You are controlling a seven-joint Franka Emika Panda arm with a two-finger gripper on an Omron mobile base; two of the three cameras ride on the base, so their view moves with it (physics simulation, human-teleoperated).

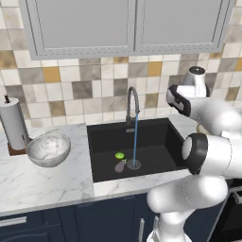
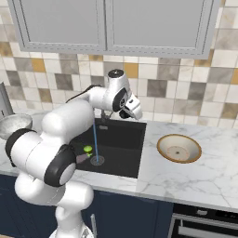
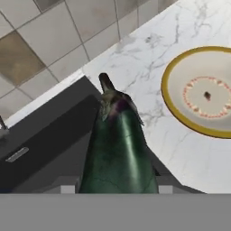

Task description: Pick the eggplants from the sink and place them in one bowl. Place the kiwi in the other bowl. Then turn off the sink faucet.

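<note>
Hand view – glossy dark eggplant (image 3: 118,149), stemmed

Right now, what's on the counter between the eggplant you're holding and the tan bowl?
Nothing: in the hand view only bare marble counter separates the dark eggplant from the tan bowl.

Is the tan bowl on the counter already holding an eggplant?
No, the tan bowl is empty inside, and the dark eggplant sits in the gripper.

Both base views look forward and down from behind the arm onto the sink (image 1: 137,142); the hand view looks closely along the gripper over the counter (image 3: 149,76)
</note>
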